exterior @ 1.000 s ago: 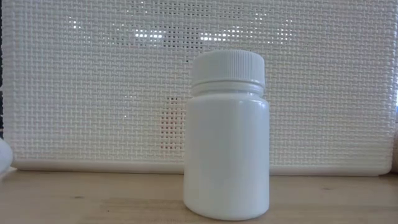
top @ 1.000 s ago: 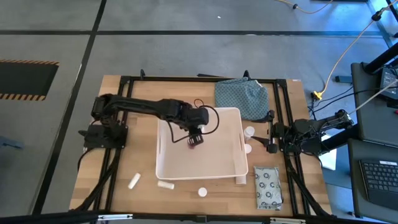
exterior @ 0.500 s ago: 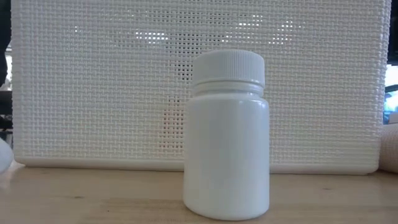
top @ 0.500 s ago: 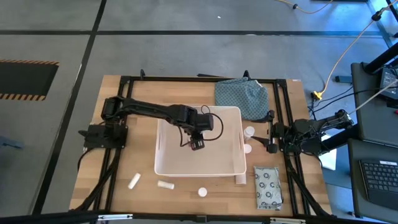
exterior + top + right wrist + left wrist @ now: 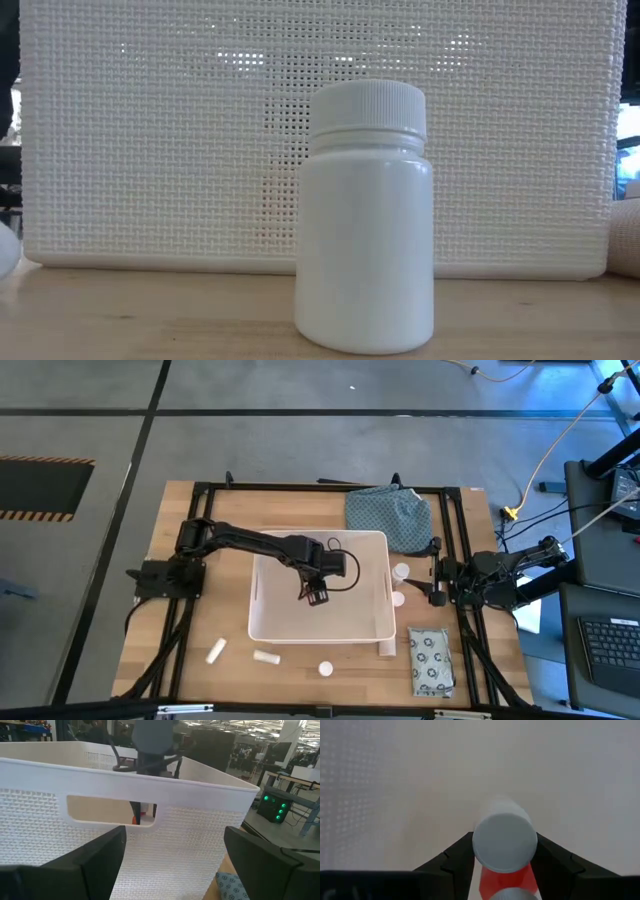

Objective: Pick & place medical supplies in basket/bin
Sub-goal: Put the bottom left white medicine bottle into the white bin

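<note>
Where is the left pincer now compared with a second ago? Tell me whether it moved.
Yes. The left pincer, holding the white bottle, has shifted toward the near wall of the basket, deeper into it, in the high view.

Tub (image 5: 385, 585): white plastic, walls moulded in a fine woven-mesh texture, rim smooth. Bottle (image 5: 365, 220): smooth, slightly glossy white plastic with a ribbed cap. Table (image 5: 190, 650): light wood, matt, visible grain. Cloth (image 5: 390, 515): soft patterned fabric, creased.
</note>
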